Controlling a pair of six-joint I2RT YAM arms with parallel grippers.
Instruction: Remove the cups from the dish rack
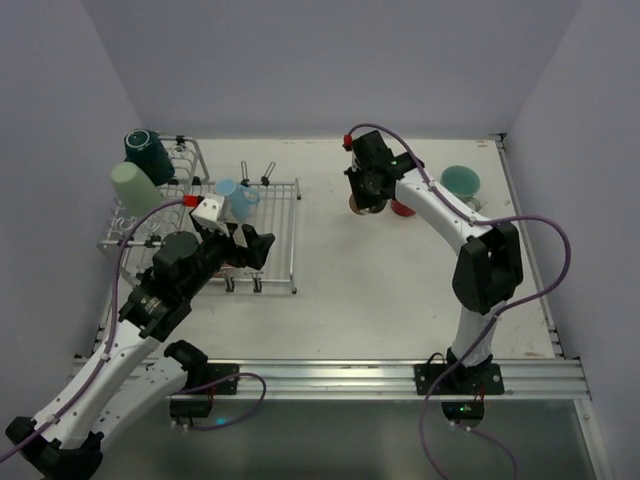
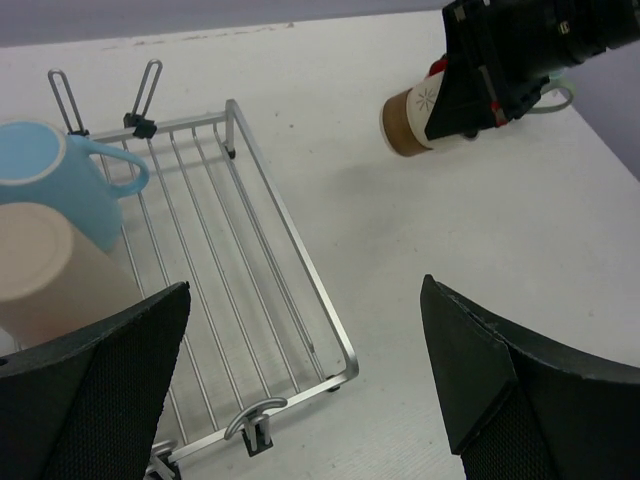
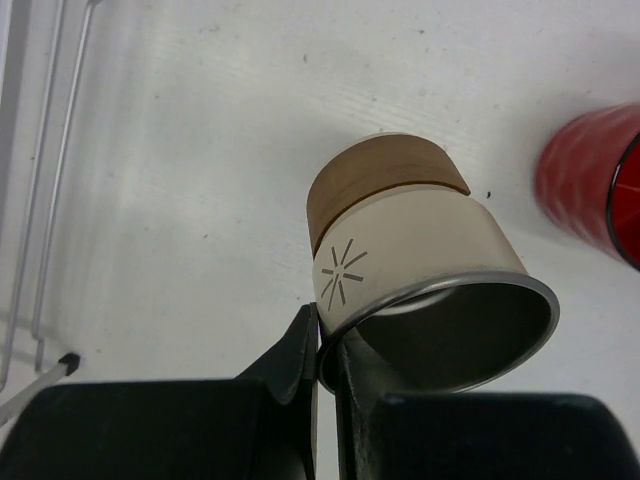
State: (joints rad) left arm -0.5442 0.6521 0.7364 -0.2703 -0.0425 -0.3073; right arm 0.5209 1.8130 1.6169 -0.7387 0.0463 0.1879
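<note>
Metallic cup (image 3: 420, 270) is pinched by the rim in the right gripper (image 3: 322, 342); left gripper (image 2: 305, 295) gapes empty; cropped red cup (image 3: 590, 180) possibly lies sideways.

No readable text; only starburst mark (image 3: 343, 272) (thin radiating lines) on metal-rimmed cup (image 3: 430, 235) wall.

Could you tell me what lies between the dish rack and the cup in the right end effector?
Only bare table separates rack and cup, shown in the left wrist view.
</note>
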